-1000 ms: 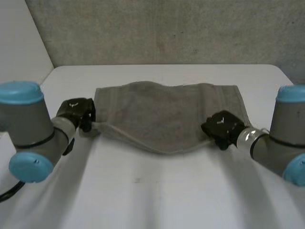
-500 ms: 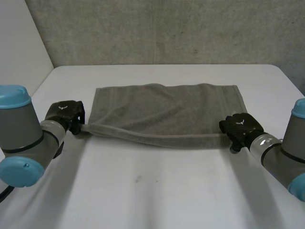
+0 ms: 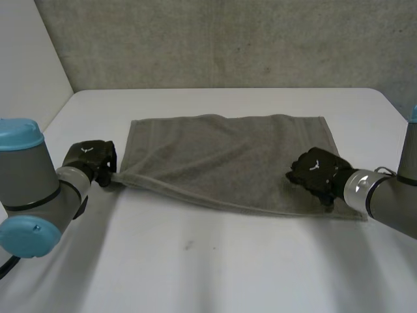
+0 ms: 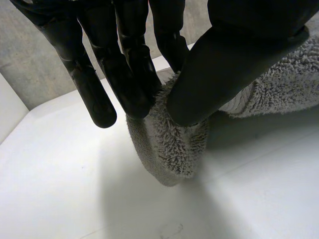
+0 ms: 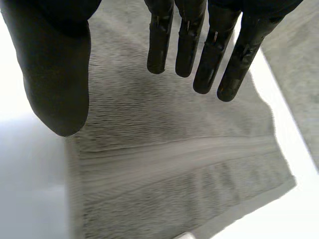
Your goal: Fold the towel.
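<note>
At the table's (image 3: 215, 267) left side, the left hand (image 3: 91, 158) is pinching the towel's (image 3: 228, 156) near-left corner. In the left wrist view its fingers (image 4: 132, 74) and thumb (image 4: 224, 74) are pressing the fluffy grey corner between them, and that corner is hanging just above the white surface. The towel is lying spread out across the middle of the table, with its long edges running side to side and its near edge sagging slightly away from the held corner. Over the towel's near-right corner, the right hand (image 3: 317, 171) is hovering with straight fingers (image 5: 187, 40) spread away from the thumb (image 5: 57, 74), grasping nothing. Whether they are touching the cloth cannot be told.
</note>
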